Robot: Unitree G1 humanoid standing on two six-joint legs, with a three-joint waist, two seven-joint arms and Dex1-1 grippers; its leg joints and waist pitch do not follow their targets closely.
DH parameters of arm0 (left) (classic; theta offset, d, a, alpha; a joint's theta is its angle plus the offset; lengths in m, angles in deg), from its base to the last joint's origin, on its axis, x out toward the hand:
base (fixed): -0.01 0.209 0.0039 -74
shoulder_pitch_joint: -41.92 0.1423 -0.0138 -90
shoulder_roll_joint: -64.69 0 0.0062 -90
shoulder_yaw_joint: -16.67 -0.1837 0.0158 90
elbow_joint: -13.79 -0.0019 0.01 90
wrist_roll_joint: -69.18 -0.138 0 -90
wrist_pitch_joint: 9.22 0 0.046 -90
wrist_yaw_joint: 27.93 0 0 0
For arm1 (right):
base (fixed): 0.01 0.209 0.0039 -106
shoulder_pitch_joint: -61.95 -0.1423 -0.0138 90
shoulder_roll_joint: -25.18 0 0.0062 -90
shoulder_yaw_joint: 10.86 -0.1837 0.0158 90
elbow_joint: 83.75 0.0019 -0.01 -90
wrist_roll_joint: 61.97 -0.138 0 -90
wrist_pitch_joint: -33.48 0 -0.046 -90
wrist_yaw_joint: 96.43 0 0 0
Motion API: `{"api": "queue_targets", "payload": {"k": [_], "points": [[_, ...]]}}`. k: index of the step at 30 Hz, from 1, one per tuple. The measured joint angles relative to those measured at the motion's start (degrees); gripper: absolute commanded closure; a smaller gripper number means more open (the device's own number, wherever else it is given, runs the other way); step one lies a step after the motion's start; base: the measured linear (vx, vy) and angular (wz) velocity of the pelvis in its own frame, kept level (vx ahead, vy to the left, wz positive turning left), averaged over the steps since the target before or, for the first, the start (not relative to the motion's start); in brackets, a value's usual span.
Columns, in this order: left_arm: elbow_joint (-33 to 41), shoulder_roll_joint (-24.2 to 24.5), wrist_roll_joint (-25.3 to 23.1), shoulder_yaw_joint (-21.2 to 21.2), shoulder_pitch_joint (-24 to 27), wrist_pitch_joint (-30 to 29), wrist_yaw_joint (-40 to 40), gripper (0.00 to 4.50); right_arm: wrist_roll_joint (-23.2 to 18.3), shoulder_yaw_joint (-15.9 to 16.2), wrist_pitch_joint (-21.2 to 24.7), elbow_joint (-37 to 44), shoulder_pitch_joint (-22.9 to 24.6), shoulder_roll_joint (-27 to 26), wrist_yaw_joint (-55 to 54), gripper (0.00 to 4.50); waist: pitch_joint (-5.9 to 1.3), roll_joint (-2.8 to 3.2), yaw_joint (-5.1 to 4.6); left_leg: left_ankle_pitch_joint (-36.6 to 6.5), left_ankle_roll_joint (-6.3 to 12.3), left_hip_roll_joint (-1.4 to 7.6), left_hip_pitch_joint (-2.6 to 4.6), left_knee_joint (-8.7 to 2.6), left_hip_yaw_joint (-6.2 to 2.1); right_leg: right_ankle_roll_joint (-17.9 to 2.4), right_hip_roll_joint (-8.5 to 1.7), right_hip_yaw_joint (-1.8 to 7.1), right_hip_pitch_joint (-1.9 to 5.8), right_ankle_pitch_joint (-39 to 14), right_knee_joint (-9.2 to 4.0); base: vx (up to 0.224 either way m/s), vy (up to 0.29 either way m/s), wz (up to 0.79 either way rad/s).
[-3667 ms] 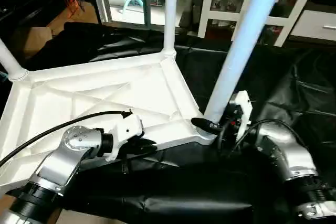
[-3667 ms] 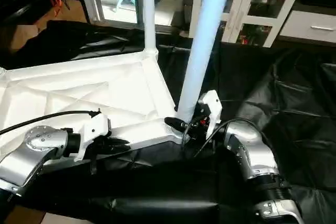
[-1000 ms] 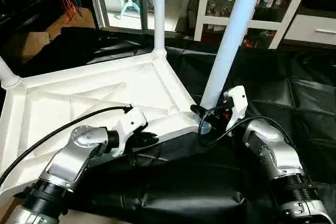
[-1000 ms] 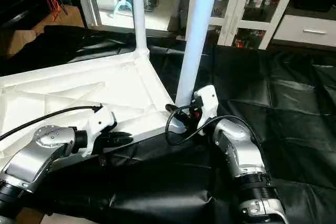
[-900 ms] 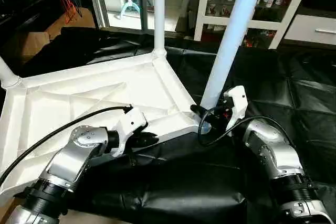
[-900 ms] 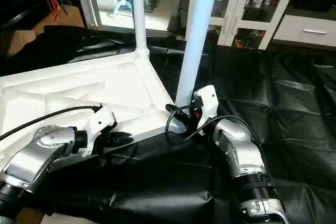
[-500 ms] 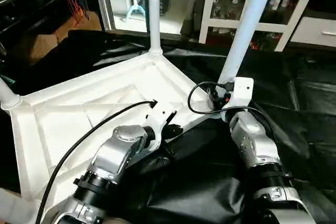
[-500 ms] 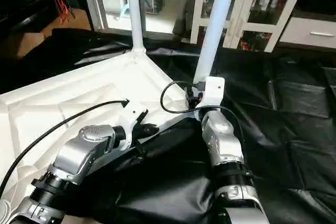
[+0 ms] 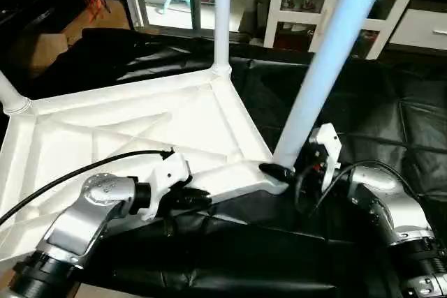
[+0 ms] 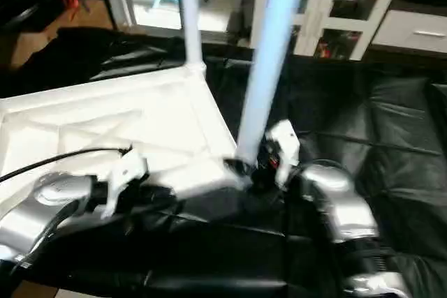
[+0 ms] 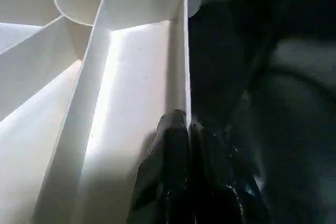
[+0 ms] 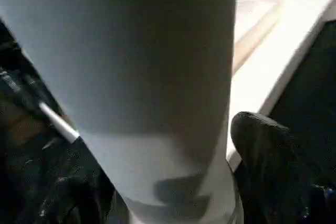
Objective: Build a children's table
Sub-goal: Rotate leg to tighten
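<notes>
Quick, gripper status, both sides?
Left gripper: shut on the tabletop's rim.
Right gripper: shut on the near leg at its base.

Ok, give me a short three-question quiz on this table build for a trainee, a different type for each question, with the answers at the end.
1. True or false: the tabletop lies with its ribbed underside facing up.
2. How many legs can you see standing in its corner sockets?
3. The left tool is shut on: A a leg, B the tabletop's near rim, C nothing.
Key: 1 true; 2 three; 3 B.
</notes>
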Motion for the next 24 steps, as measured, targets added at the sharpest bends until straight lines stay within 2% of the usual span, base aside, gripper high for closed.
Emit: {"api": "queue_targets", "payload": {"k": [5, 6, 14, 16, 18, 23, 24], "points": [[-0.9, 0.3, 0.4, -0.1, -0.4, 1.7, -0.2, 4.5, -2.5, -0.2, 2.4, 0.1, 0.0, -0.2, 0.6, 1.5, 0.25, 0.0, 0.43, 0.0, 0.0, 0.01, 0.05, 0.03, 0.01, -0.2, -0.02, 0.02, -0.02, -0.1, 0.18, 0.0, 0.0, 0.0], [-1.0, 0.3, 0.4, -0.1, -0.4, 1.8, -0.2, 4.5, -2.7, -0.2, 3.0, 0.3, 0.2, -0.3, 0.5, 1.69, 0.25, -0.01, 0.52, 0.0, -0.01, 0.02, 0.08, 0.06, 0.01, -0.4, -0.02, 0.02, -0.01, -0.2, 0.25, 0.0, 0.0, 0.0], [-1.8, 0.3, 0.2, 0.0, -0.5, 2.0, 0.1, 4.5, -1.7, -0.4, 2.4, 0.1, 0.5, -2.1, -1.7, 1.78, 0.25, -0.03, 0.24, 0.0, 0.0, 0.04, 0.13, 0.53, 0.01, -0.4, -0.05, 0.08, 0.0, -0.2, 0.7, 0.0, 0.0, 0.0], [-2.6, -0.3, -0.8, 0.1, -1.1, 1.7, 2.3, 4.5, -0.4, -0.9, 2.1, -0.8, 0.0, -5.0, -7.7, 1.79, 0.25, -0.05, -0.1, 0.1, -0.08, 0.06, 0.29, 0.62, 0.0, -0.4, -0.05, 0.11, 0.02, -0.2, 0.99, 0.0, 0.0, 0.0], [-4.2, -3.1, -3.4, -0.4, -3.4, -0.3, 7.2, 4.5, 1.1, -2.8, 2.0, -3.8, -2.5, -10.1, -19.4, 1.81, 0.26, -0.06, -0.41, 0.0, -0.67, 0.06, 0.65, 0.6, 0.02, -0.5, -0.06, 0.18, 0.16, -0.2, 1.16, 0.0, 0.0, 0.0], [-5.6, -10.9, -6.2, -2.3, -6.1, -5.6, 16.3, 4.5, 2.7, -6.5, 1.8, -7.9, -5.4, -15.8, -37.8, 1.83, 0.08, -0.35, -0.29, 0.1, -0.82, 0.05, 1.25, 0.56, 0.04, -0.5, -0.13, 0.16, 0.76, -0.2, 1.17, -0.011, -0.001, 0.0], [-7.3, -14.9, -6.6, -2.2, -7.4, -7.5, 18.7, 4.5, 2.8, -8.4, 1.0, -9.2, -5.9, -17.8, -42.3, 1.83, 0.02, -0.27, 0.06, 0.1, -0.82, 0.02, 1.35, 0.56, 0.02, -0.5, -0.16, 0.14, 0.94, -0.2, 1.05, 0.0, 0.0, 0.0]]}}
